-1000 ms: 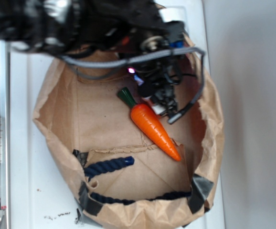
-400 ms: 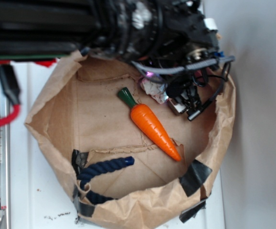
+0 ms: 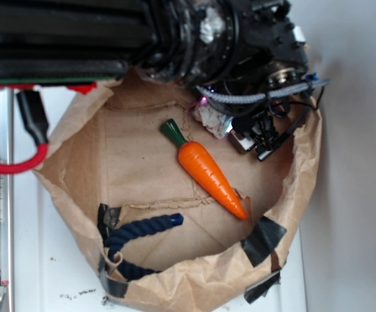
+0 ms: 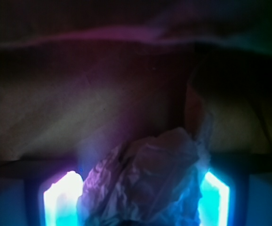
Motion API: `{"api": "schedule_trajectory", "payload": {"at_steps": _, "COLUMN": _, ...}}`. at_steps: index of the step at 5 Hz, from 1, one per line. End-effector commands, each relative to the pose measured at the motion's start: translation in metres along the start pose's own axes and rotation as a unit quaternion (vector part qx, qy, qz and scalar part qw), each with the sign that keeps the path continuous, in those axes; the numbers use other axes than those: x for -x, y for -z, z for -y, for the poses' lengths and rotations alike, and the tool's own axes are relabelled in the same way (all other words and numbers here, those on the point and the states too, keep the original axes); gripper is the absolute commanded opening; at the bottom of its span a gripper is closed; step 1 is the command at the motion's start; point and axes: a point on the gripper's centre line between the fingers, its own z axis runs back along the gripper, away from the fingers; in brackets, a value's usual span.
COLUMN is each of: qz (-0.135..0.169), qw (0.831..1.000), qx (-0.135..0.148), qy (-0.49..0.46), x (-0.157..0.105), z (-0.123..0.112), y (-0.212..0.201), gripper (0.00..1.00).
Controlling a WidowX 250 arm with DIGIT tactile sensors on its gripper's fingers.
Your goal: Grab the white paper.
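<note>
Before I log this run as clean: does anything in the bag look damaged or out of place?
The brown paper bag is worn: its rim is crumpled, black tape patches the near edge, and the floor has a ragged tear by the carrot tip. The white paper sits between the tool's fingers.
</note>
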Motion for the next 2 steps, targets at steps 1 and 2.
{"api": "schedule_trajectory", "payload": {"at_steps": 1, "qz": 0.051, "qw": 0.991, "qx": 0.107, "qy": 0.062, "x": -0.005, "z": 0.026, "y": -0.097, "gripper": 0.00}}
{"api": "schedule_trajectory", "payload": {"at_steps": 2, "qz": 0.046, "qw": 0.986, "qx": 0.135, "qy": 0.081, "x": 0.006, "z": 0.032, "y": -0.118, "gripper": 0.00}}
